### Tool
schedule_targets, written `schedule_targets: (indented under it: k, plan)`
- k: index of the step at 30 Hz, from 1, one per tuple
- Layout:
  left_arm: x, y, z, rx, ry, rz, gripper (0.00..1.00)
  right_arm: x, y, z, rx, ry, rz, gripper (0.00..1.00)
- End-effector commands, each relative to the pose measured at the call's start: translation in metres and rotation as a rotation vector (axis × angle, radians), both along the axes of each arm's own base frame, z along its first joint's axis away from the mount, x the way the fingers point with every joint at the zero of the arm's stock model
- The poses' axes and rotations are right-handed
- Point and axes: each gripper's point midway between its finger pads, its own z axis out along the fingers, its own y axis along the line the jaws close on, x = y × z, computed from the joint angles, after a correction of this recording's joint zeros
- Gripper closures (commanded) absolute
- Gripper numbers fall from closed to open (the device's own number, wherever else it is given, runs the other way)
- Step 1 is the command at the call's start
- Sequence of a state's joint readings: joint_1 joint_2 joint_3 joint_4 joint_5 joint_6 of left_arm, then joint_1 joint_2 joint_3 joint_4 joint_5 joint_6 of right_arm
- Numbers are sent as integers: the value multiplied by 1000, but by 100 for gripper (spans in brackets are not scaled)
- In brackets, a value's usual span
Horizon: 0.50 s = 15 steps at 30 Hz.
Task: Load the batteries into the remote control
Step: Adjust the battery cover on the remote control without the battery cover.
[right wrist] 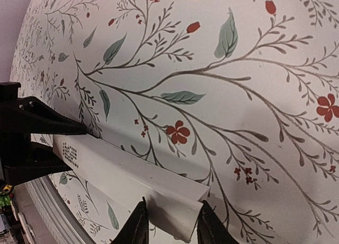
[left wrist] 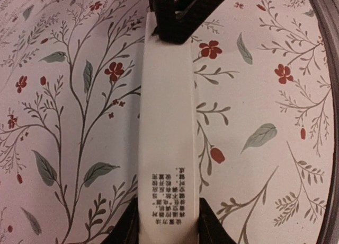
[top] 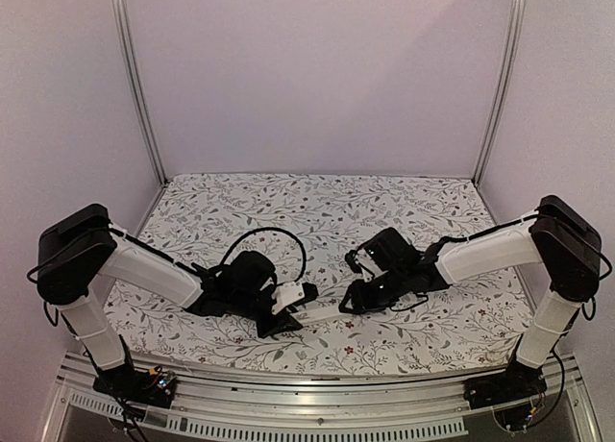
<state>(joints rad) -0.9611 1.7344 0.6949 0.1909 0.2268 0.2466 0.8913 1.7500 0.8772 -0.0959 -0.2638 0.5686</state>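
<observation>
The remote control (top: 322,313) is a slim white bar held by my left gripper just above the floral cloth near the front middle. My left gripper (top: 279,312) is shut on one end; in the left wrist view the bar (left wrist: 167,122) runs up from between my fingers (left wrist: 206,228), printed text facing the camera. My right gripper (top: 354,301) is part open around the other end; in the right wrist view the bar (right wrist: 132,172) lies between my fingertips (right wrist: 139,225), its end edge looking slightly lifted. The batteries are out of view.
The floral cloth (top: 317,211) covers the table. A metal rail (top: 317,380) runs along the near edge, close below the held remote. Frame posts (top: 139,86) stand at the back corners.
</observation>
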Motion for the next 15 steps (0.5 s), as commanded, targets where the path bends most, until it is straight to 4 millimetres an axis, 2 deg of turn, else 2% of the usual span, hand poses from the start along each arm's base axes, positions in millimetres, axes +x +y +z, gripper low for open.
schedule_targets:
  k: [1, 6, 15]
  plan:
    - [1, 1, -7, 8, 14, 3, 84, -25, -41, -61, -226, 92, -11, 71]
    - [0, 2, -6, 7, 16, 6, 84, -23, -47, -69, -275, 94, -21, 71]
    - [2, 8, -13, 40, 7, 18, 85, -5, -22, -27, -194, 8, 20, 62]
